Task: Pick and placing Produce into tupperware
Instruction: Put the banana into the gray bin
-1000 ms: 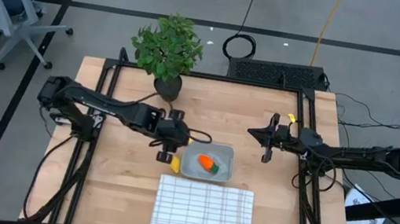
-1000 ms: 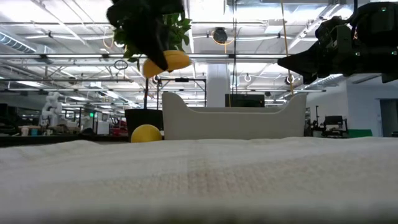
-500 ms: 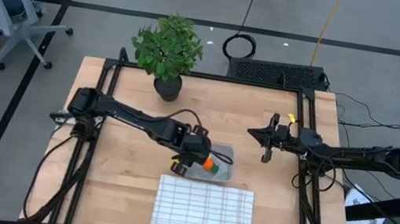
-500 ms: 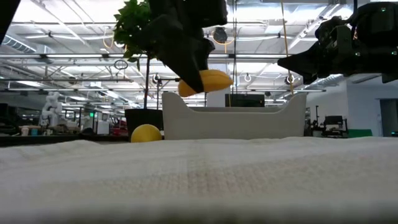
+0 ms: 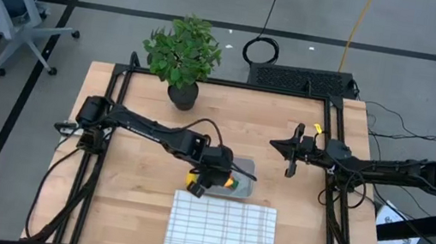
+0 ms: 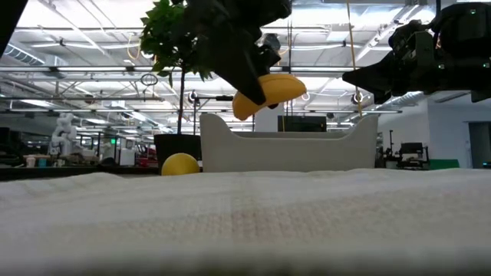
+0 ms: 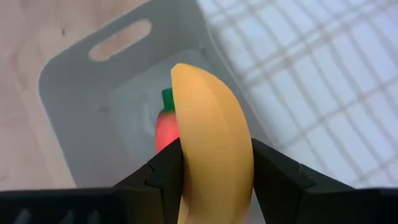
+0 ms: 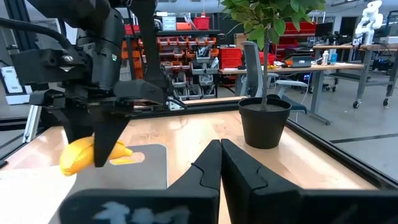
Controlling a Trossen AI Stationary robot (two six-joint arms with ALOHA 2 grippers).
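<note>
From above, the left gripper [image 5: 212, 173] is hanging over the small grey rectangular plastic tupperware [image 5: 244, 166] on the wooden counter [image 5: 129, 195], while the right gripper [image 5: 289, 157] is waiting to the right with its fingers pressed together, holding nothing. At counter height the curved yellow-orange toy banana [image 6: 270, 92] is riding above the tub's rim, the small round yellow lemon-like piece [image 6: 179, 164] lying outside to its left. In the left wrist view the fingers [image 7: 163, 174], partly parted, are clamping the banana over the orange toy carrot [image 7: 165, 127] already inside, so I judge the placing step is in hand and next calls for lowering and releasing.

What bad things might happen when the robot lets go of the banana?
The left gripper holds the banana over the box, where the carrot already lies. Dropped from here, the banana may land on the carrot and bounce, or catch the box's wall near the cloth and tip out. The lemon waits on the table beside the box.
</note>
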